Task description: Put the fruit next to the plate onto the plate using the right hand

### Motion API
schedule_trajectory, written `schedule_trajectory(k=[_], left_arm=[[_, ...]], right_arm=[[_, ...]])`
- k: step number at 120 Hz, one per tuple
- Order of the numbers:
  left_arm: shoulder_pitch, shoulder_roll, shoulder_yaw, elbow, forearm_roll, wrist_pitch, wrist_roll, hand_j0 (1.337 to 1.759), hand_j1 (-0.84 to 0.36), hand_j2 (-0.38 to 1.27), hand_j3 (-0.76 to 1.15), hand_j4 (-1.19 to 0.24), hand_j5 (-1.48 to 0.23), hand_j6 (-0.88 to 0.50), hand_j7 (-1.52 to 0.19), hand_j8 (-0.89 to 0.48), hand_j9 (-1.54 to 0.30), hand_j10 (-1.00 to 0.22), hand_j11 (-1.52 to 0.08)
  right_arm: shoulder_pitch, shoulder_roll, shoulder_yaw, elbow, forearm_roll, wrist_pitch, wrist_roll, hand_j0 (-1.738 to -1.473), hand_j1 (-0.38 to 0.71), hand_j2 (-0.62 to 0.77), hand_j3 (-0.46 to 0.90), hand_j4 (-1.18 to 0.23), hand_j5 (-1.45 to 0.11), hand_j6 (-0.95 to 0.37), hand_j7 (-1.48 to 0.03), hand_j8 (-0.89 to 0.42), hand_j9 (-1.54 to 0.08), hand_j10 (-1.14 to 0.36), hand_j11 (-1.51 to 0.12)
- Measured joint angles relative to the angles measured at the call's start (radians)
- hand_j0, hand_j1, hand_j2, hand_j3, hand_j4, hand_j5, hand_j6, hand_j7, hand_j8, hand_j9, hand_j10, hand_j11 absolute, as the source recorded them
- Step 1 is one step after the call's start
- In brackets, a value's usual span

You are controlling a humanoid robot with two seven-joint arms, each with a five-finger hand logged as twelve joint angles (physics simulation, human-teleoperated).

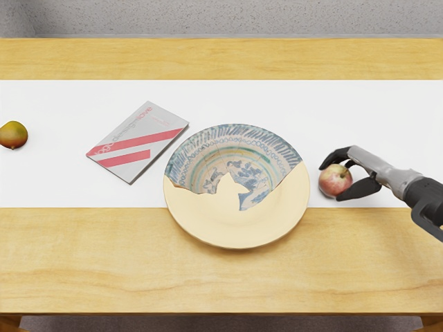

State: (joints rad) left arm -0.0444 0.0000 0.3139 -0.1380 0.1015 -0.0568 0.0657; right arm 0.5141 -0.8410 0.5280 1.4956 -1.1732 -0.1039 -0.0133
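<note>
Head view looks down at a slant on a wooden table (pixel 208 270) with a broad white cloth (pixel 277 104) running across it from left to right. The right hand (pixel 361 173) comes in from the right edge on a grey and black forearm (pixel 423 197), low over the cloth. Its dark fingers (pixel 335 158) curl over the far side of an apple (pixel 333 180), and the thumb (pixel 358 189) reaches under the near side, so the hand is closed in a grip around the apple. The apple is red with a yellowish patch, sits between the fingertips at the front of the hand, and appears to rest on the cloth.

Just past the fingertips, to the left of the hand, lies the plate (pixel 235 232). It is round and wide, painted in blue on its far half and plain cream on its near half. The apple lies just beside the plate's right rim, apart from it and not on it.

Farther left of the hand, beyond the plate, a grey booklet (pixel 137 142) with red stripes lies flat and turned at an angle, close to the plate's far-left rim. Well away from the hand, at the left edge of the picture, a second fruit (pixel 13 134), green and orange-red, lies on the cloth.
</note>
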Motion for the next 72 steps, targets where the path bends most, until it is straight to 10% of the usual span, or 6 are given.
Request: schedule_trajectory(k=[72], left_arm=[[0.0,0.0,0.0,0.0,0.0,0.0,0.0,1.658,0.06,0.05,0.0,-0.25,-0.32,-0.25,-0.32,-0.25,-0.32,-0.24,-0.32]], right_arm=[[0.012,-0.002,-0.004,-0.028,0.036,0.017,0.034,-1.648,0.12,0.09,0.0,-0.67,-0.87,-0.32,-0.87,-0.25,-0.9,-0.43,-0.92]])
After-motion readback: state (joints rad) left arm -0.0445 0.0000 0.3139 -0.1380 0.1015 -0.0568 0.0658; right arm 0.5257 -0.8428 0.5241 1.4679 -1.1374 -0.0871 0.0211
